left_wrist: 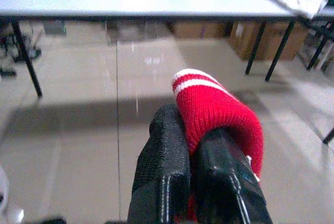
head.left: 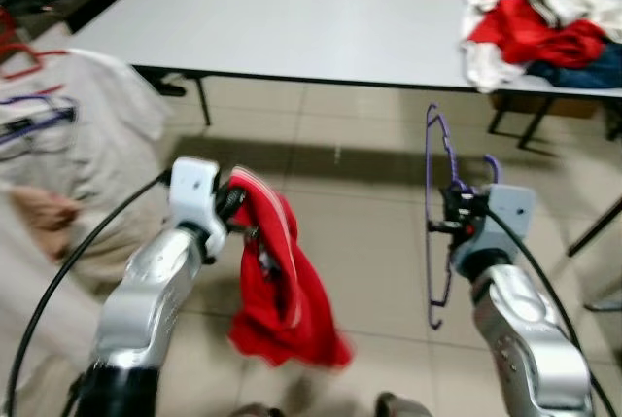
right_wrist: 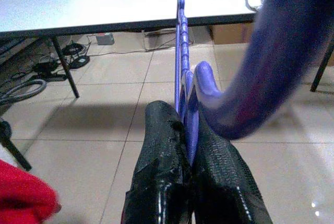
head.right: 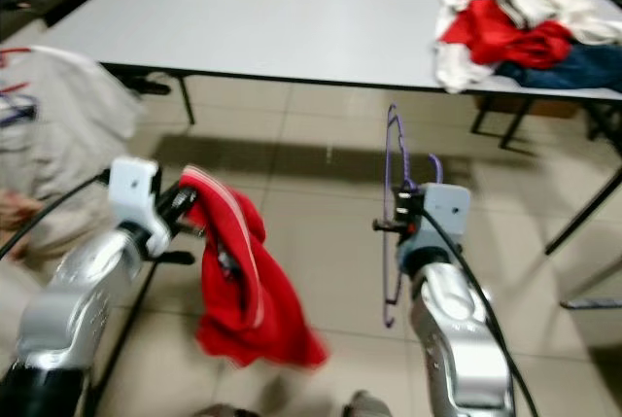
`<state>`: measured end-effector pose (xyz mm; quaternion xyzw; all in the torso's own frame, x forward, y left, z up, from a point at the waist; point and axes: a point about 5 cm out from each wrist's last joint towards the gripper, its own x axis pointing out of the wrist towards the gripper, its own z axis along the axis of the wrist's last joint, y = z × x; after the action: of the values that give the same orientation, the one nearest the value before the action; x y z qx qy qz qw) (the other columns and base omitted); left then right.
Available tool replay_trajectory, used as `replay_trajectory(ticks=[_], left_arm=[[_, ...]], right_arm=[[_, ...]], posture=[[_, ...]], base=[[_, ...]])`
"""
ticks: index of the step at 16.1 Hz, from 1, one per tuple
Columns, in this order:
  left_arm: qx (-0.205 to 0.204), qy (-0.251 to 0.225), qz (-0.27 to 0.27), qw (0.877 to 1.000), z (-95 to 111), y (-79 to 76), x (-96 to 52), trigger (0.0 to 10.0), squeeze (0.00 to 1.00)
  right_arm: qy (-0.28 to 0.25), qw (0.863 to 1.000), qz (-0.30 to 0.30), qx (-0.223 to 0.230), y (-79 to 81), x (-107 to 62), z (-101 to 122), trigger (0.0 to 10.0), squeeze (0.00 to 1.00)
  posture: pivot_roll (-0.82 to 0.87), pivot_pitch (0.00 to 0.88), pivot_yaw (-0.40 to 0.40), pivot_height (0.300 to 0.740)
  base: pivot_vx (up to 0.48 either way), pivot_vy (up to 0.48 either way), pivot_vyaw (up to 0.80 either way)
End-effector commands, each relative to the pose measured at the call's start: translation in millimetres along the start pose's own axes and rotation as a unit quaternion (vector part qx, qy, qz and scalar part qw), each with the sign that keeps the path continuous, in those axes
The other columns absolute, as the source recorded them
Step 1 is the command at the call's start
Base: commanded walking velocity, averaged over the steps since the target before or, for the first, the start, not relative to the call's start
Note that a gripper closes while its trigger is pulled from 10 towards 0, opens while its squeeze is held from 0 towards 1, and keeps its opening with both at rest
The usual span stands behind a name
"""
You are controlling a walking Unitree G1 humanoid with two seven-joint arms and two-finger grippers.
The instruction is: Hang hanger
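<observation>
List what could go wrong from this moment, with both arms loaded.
The red garment hangs from the left gripper by one striped edge, so it could slip out. The right gripper pinches the purple hanger on a thin section; it may twist. Threading one into the other mid-air looks awkward.

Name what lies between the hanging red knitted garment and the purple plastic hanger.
Bare tiled floor separates red knitted garment and purple plastic hanger, seen in both eye views.

A long grey table (head.left: 292,23) stands on the tiled floor (head.left: 369,242), a heap of clothes (head.left: 539,28) at its right end.
</observation>
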<state>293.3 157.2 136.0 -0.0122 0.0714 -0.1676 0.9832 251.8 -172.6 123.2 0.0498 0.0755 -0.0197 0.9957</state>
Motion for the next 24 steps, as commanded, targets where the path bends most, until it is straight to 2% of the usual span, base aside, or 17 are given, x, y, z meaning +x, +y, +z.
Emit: replay_trajectory(ticks=[1, 3, 5, 9, 11, 13, 15, 16, 18, 20, 24], left_arm=[[0.009, -0.011, 0.002, 1.000, 5, 2.6, 1.1, 10.0, 0.00], [0.003, -0.011, -0.004, 1.000, 6, -3.9, 7.1, 10.0, 0.00], [-0.004, -0.014, 0.006, 1.000, 7, -3.4, 6.6, 10.0, 0.00], [0.009, -0.023, 0.006, 1.000, 8, -1.7, 0.2, 10.0, 0.00], [0.011, -0.024, 0.012, 1.000, 8, 3.5, -3.9, 10.0, 0.00], [0.008, -0.026, 0.012, 1.000, 9, 9.7, -0.8, 10.0, 0.00], [0.007, -0.030, 0.005, 1.000, 12, 9.4, 5.0, 10.0, 0.00], [0.006, -0.036, -0.008, 0.999, 17, 4.4, 12.3, 10.0, 0.00], [0.003, -0.039, -0.009, 0.999, 18, 2.7, 15.5, 10.0, 0.00], [-0.002, -0.037, 0.000, 0.999, 15, 4.4, 12.5, 10.0, 0.00], [0.000, -0.033, 0.007, 0.999, 11, 8.7, 9.8, 10.0, 0.00]], right_arm=[[-0.006, 1.000, -0.007, 0.001, -1.0, -3.1, 1, 10.0, 0.00], [0.004, 1.000, -0.016, 0.008, -7.8, -8.7, -1, 10.0, 0.00], [0.009, 1.000, -0.020, 0.015, -10.4, -8.8, -3, 10.0, 0.00], [0.016, 1.000, 0.009, 0.017, -0.3, 2.3, -3, 10.0, 0.00], [0.020, 0.999, 0.022, 0.021, 3.9, 3.2, -5, 10.0, 0.00], [0.009, 1.000, 0.016, 0.000, 3.8, 0.6, -4, 10.0, 0.00], [0.004, 1.000, 0.016, -0.010, 2.8, -2.6, -3, 10.0, 0.00], [0.001, 1.000, 0.001, -0.015, -4.6, -6.6, -3, 10.0, 0.00], [0.002, 1.000, -0.003, -0.009, -6.7, -6.3, -3, 10.0, 0.00], [0.000, 1.000, 0.022, -0.022, 0.3, 1.7, 0, 10.0, 0.00], [0.000, 0.999, 0.037, -0.031, 4.3, 4.9, 1, 10.0, 0.00]], posture=[[-0.07, 0.062, 0.065, 0.740], [-0.07, 0.057, 0.072, 0.740], [-0.06, 0.049, 0.069, 0.740], [-0.01, 0.047, 0.039, 0.740], [-0.01, 0.048, 0.040, 0.740], [-0.05, 0.039, 0.066, 0.740], [-0.06, 0.030, 0.082, 0.740], [-0.07, 0.021, 0.092, 0.740], [-0.07, 0.013, 0.096, 0.740], [-0.05, 0.018, 0.076, 0.740], [-0.05, 0.023, 0.069, 0.740]], base=[[0.000, 0.371, 0.00], [0.000, 0.186, 0.00], [0.000, 0.000, 0.00], [0.000, 0.000, 0.00], [0.247, 0.000, 0.00], [0.347, 0.000, 0.00], [0.349, 0.000, 0.00], [0.356, 0.000, 0.00], [0.354, 0.000, 0.00], [0.356, 0.000, 0.00], [0.354, 0.000, 0.00]])
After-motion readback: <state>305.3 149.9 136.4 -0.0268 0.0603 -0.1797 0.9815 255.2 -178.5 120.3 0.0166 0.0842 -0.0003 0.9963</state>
